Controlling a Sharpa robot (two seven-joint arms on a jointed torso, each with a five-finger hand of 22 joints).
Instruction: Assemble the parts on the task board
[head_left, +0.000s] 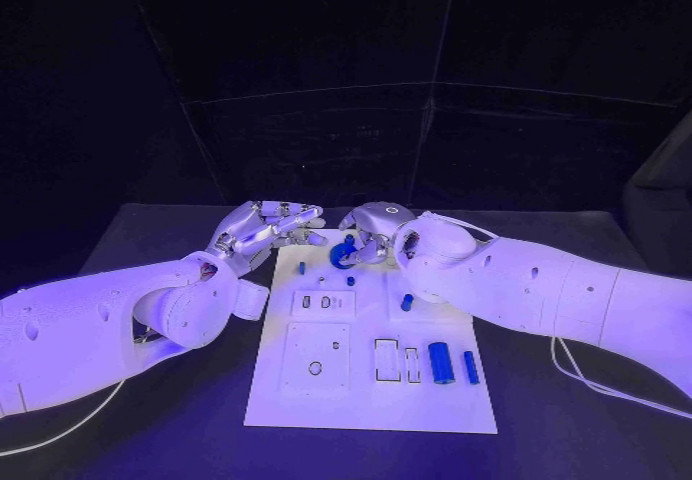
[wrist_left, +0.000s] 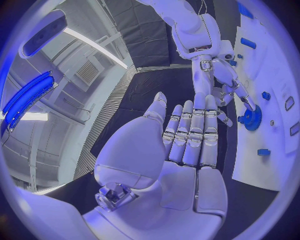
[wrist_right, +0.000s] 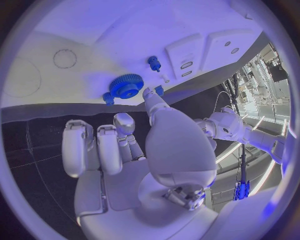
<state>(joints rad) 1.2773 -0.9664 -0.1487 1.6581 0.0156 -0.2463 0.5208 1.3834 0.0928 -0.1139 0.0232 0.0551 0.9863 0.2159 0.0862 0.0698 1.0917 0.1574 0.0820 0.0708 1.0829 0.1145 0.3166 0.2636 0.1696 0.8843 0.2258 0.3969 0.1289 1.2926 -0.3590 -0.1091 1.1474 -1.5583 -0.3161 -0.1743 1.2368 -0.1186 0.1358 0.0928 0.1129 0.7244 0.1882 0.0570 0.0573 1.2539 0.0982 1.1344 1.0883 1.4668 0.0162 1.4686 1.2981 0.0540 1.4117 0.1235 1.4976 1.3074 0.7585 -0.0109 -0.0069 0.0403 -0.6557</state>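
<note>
Lying on the far end of the white task board (head_left: 368, 400), a blue gear (wrist_right: 127, 86) is touched by the right hand (head_left: 378, 228), though a grip cannot be confirmed. Beside it, the left hand (wrist_left: 187, 137) is held flat, fingers extended together, nothing grasped. Blue cylinders (head_left: 440, 362) rest near the board's front.

The task board (head_left: 368, 400) is seen as white against the black worktop (head_left: 577, 440). A blue toothed gear (head_left: 343, 256) and blue parts (head_left: 441, 362) are shown on it; dark outlines, perhaps recesses, are marked.
</note>
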